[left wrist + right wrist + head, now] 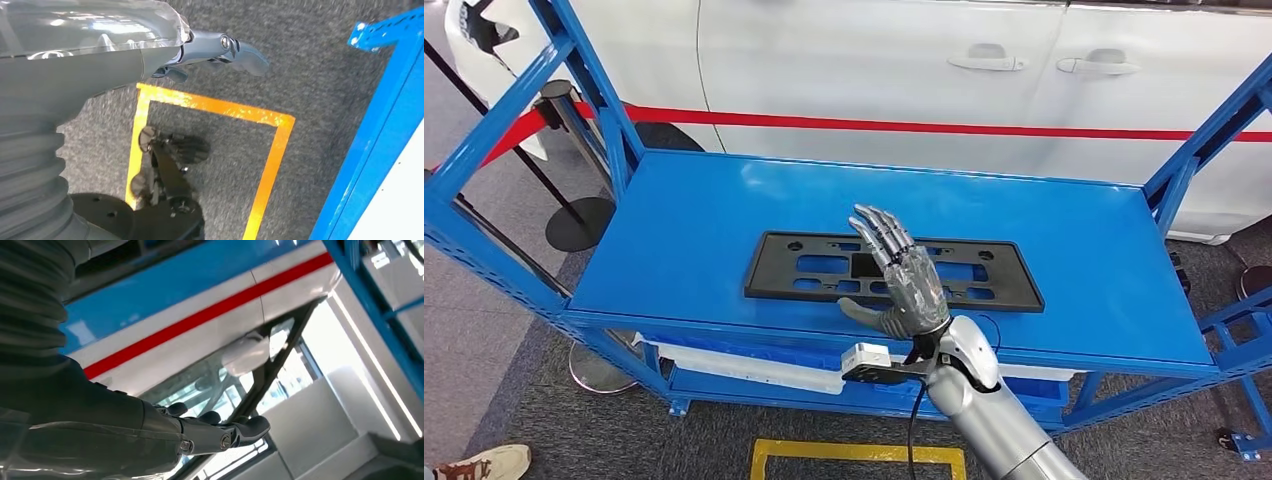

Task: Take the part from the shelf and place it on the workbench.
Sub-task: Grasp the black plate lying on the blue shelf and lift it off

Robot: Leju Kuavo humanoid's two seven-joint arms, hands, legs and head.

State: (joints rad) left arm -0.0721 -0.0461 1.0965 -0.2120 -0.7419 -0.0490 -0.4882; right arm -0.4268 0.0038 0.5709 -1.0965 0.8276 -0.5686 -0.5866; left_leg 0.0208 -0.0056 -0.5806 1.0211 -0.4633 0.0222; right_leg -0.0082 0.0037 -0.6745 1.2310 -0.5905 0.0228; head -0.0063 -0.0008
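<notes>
A flat black plastic part with several cut-outs lies lengthwise on the blue shelf top, towards its front edge. My right hand reaches in from below and is spread flat over the part's middle, fingers straight and pointing away, thumb out to the side; it grips nothing. I cannot tell whether the palm touches the part. In the right wrist view, the right hand shows its fingers extended with nothing between them. My left hand hangs over the grey carpet and holds nothing, fingers loosely apart.
Blue uprights frame both ends of the shelf. A white car stands close behind, with a red barrier belt stretched in front of it. A black stanchion base sits at the left, a yellow floor marking in front, and a person's shoe at the lower left.
</notes>
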